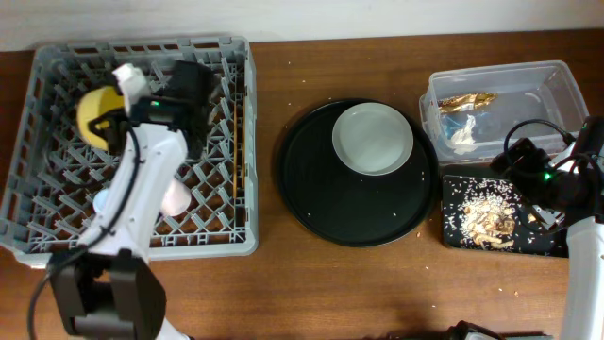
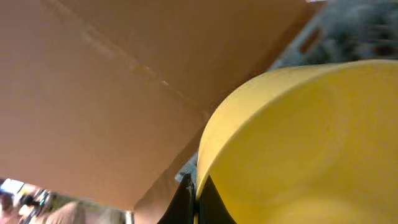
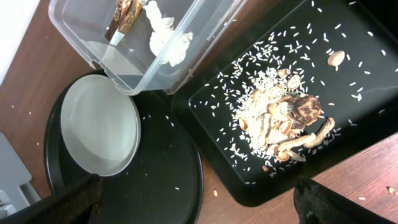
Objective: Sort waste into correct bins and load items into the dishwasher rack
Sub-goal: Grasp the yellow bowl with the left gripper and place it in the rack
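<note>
Pinches the rim of the yellow bowl (image 1: 92,111) with the left gripper (image 1: 117,120), above the far-left corner of the dishwasher rack (image 1: 208,247); from the left wrist, shows that rim wedged between two dark fingers (image 2: 185,198), with yellow wall across the right of the view; contact with the pegs: cannot tell.

Holds the right gripper (image 3: 196,193) spread wide and empty above the shallow black tray (image 3: 367,87), with fingers at the lower corners of the right wrist view.

Inside the rack, toward its near side: pink cup (image 1: 176,200) and light-blue cup (image 1: 102,200), both partly hidden by the left arm; along the rack's right side: wooden chopsticks (image 1: 238,142).

On the round black tray (image 1: 321,203), mid-surface (image 1: 283,283), toward its far right: pale grey-white plate (image 1: 373,139).

In the clear tub (image 1: 557,80), just beyond the shallow black tray: gold foil wrapper (image 1: 465,100) and crumpled white tissue (image 1: 461,134), near each other at the left end.

In the shallow black tray: brown food scraps (image 1: 486,224), heaped amid scattered rice grains (image 3: 261,93).
</note>
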